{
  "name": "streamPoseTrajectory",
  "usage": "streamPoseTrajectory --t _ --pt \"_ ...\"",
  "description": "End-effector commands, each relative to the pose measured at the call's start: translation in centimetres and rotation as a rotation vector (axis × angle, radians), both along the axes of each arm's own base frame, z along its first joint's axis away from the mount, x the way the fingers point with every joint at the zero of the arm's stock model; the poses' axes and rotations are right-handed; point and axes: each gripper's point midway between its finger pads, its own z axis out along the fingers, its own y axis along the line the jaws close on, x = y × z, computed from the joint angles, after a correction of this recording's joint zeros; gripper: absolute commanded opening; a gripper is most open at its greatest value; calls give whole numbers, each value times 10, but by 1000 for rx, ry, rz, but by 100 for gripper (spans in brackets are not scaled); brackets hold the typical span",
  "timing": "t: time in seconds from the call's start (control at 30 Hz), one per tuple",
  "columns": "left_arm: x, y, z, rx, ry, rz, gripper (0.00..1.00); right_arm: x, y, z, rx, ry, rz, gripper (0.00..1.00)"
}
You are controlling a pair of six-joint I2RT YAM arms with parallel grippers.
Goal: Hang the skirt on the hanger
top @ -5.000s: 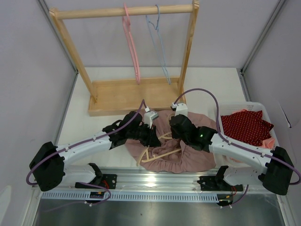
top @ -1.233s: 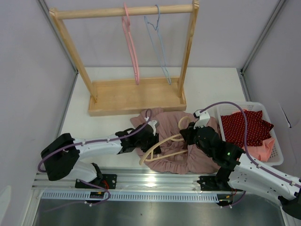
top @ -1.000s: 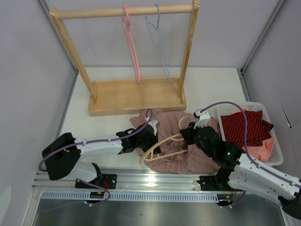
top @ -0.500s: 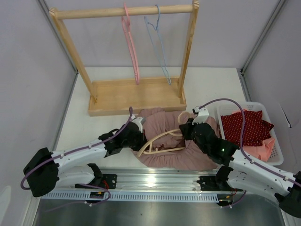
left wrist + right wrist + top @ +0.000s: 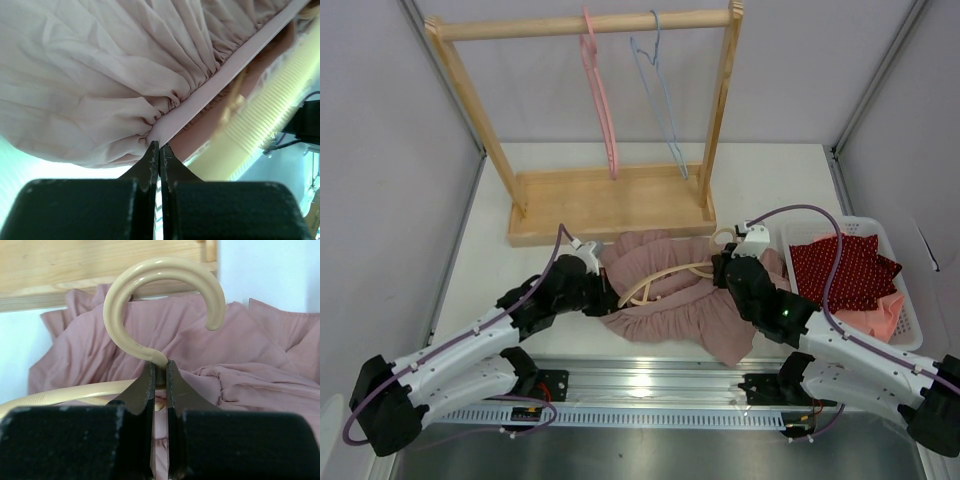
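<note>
A dusty-pink skirt (image 5: pixel 680 305) lies on the table in front of the rack. A cream hanger (image 5: pixel 665 278) lies across it, its hook (image 5: pixel 162 295) at the right. My left gripper (image 5: pixel 601 296) is shut on the skirt's waistband (image 5: pixel 210 90) at the skirt's left edge and holds it lifted. My right gripper (image 5: pixel 729 272) is shut on the hanger's neck just below the hook (image 5: pixel 159 371). The skirt hides part of the hanger's arms.
A wooden rack (image 5: pixel 610 200) stands behind, with a pink hanger (image 5: pixel 600 100) and a blue hanger (image 5: pixel 660 95) on its rail. A white basket (image 5: pixel 895 250) at the right holds a red dotted garment (image 5: pixel 840 270).
Both arms have moved apart from the skirt's middle. The left gripper has pulled the waistband to the left, the right has carried the hanger's hook to the right and away from me.
</note>
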Motion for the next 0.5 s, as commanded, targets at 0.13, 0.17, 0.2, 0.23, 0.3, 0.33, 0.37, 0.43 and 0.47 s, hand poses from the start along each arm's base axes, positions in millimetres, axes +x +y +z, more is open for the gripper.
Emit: streamPoseTrajectory --t 0.13,0.17,0.2,0.23,0.3,0.33,0.37,0.43,0.47 --pt "-2 12 19 16 2 14 0 7 -41 -6 -186 -46 -198 0" --pt "-3 13 18 24 5 14 0 7 -41 -6 -192 -47 -207 0" --pt "-2 14 19 25 5 17 0 7 -46 -7 -205 -47 -231 0" --pt "-2 14 19 26 5 18 0 8 -47 -7 -214 -44 -238 0" --pt "-5 17 18 36 5 19 0 8 -50 -10 -228 -38 -263 0" --pt "-5 19 19 39 4 20 0 8 -52 -9 -231 -39 -273 0" --pt "-5 20 19 41 2 25 0 8 -54 -10 -227 -35 -283 0" --pt "-8 25 18 50 4 29 0 9 -58 -11 -221 -26 -299 0" --pt "-8 26 18 52 4 32 0 10 -61 -10 -214 -22 -313 0"
